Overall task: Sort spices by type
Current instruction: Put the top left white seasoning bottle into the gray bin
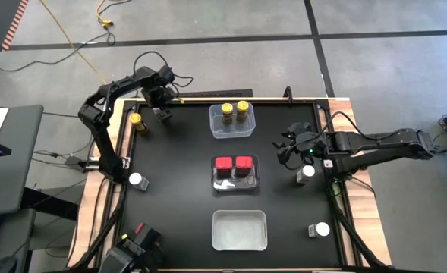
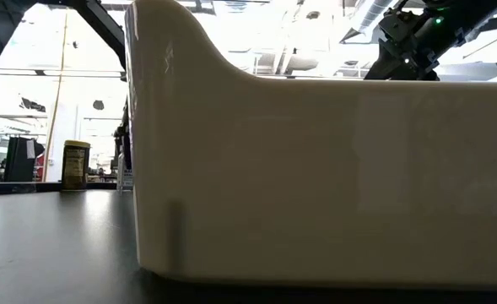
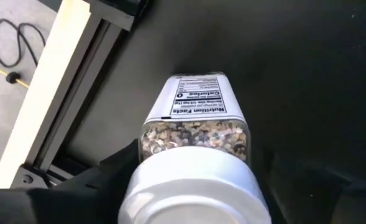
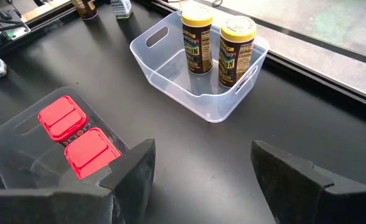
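Left gripper (image 1: 162, 111) sat at the table's (image 1: 177, 205) far left corner, fingers straddling a white-capped jar (image 3: 192, 155), closing but not yet clamped, we judged. Right gripper (image 1: 291, 149) hung open, empty, near another white-capped jar (image 1: 308, 172). Yellow-capped jars (image 1: 234, 111) and red tins (image 1: 234, 164) already sat in tubs. Risk: an off-centre squeeze could tip the jar.

Three tubs stand in a row down the table's (image 1: 177, 227) middle. The far tub (image 1: 231, 121) holds two jars (image 1: 234, 111) side by side, the middle tub (image 1: 234, 173) two tins (image 1: 234, 164), and the near tub (image 1: 239, 230) nothing. Single jars stand apart near the left edge (image 1: 137, 180) and right edge (image 1: 322, 229).
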### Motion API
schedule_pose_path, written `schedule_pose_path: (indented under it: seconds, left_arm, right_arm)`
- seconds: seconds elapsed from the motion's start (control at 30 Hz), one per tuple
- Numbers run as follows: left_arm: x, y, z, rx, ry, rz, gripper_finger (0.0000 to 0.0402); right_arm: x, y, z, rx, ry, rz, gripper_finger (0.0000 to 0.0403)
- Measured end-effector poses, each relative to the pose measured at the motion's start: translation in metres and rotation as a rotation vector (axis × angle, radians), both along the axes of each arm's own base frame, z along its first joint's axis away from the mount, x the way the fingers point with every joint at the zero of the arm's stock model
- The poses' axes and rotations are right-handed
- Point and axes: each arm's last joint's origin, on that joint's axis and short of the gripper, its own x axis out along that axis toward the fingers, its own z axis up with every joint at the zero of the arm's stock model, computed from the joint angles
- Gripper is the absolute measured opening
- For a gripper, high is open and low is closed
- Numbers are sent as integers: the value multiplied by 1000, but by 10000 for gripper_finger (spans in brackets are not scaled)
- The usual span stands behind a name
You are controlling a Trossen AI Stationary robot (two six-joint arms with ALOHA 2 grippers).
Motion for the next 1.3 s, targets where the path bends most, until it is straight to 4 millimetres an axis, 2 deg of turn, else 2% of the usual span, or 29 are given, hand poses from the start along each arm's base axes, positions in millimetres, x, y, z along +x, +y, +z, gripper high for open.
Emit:
schedule_pose_path:
  seconds: [0.37,0.6,0.73,0.87,0.97,1.17,1.3]
  left_arm:
    - [0,-1,0,-2,0,37,193]
    - [2,-3,1,-5,0,64,192]
    - [10,-19,12,-16,-4,79,192]
    - [25,-49,39,30,-44,48,192]
    - [35,-81,64,72,-91,27,192]
    - [53,-169,104,98,-191,5,192]
    - [68,-231,116,87,-307,-12,192]
  right_arm:
    - [0,0,0,4,-3,-3,291]
    - [0,0,0,4,-2,-3,291]
    - [-1,0,-1,5,6,-3,291]
    - [-3,0,-3,5,39,-3,291]
    - [-4,0,-5,5,70,-3,291]
    - [-7,0,-8,5,111,-3,291]
    - [-9,0,-9,5,136,-3,291]
